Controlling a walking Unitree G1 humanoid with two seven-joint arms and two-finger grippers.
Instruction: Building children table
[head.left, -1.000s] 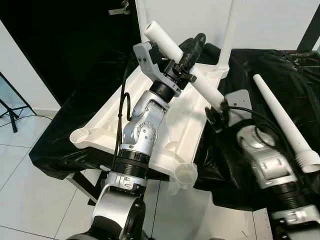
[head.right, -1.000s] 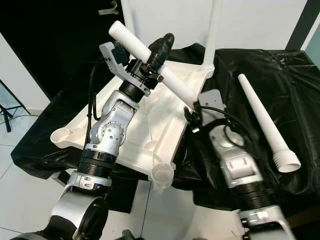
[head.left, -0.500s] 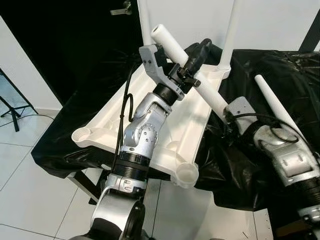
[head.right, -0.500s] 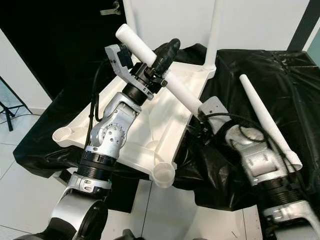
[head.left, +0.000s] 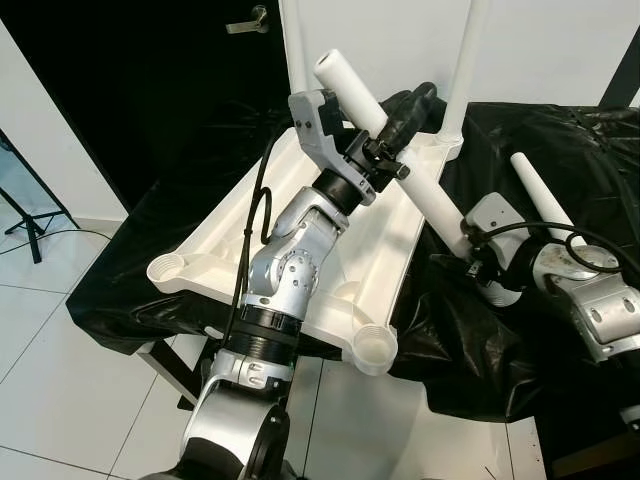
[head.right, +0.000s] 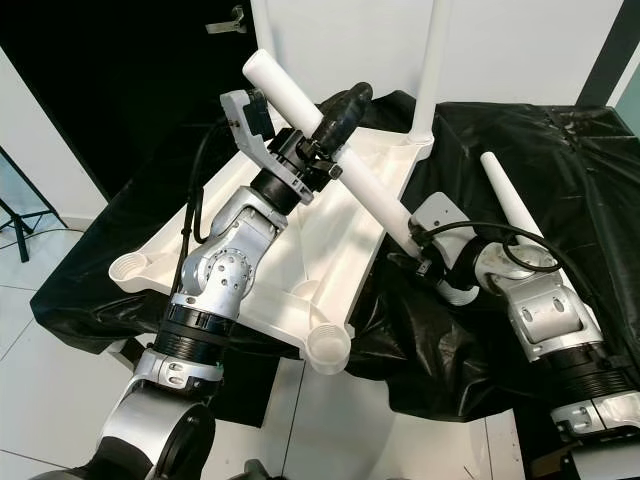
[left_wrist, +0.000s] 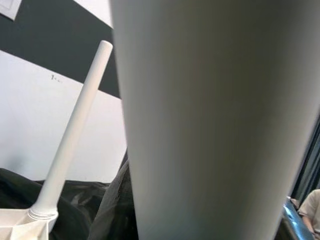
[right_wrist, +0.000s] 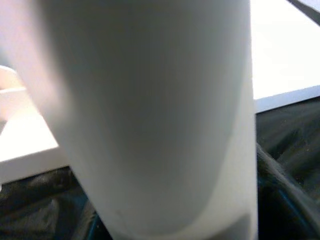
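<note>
A white table top (head.left: 250, 235) lies upside down on a black-draped surface, with open leg sockets at its near corners (head.left: 372, 347). A white table leg (head.left: 425, 185) is held tilted above it, upper end toward the back left. My left gripper (head.left: 392, 128) is shut around the leg's upper part. My right gripper (head.left: 468, 250) grips the leg's lower end, just off the top's right edge. The same leg looms close in the left wrist view (left_wrist: 210, 125) and the right wrist view (right_wrist: 150, 110).
Two legs stand upright in the far corners (head.left: 468, 60) (head.left: 292, 50). Another loose leg (head.left: 535, 190) lies on the black cloth (head.left: 140, 260) to the right, partly behind my right arm. Tiled floor lies at the front left; a dark doorway is behind.
Both arms have carried the tilted leg a little to the right. My right forearm has swung out to the right and now covers the loose leg's threaded end.
</note>
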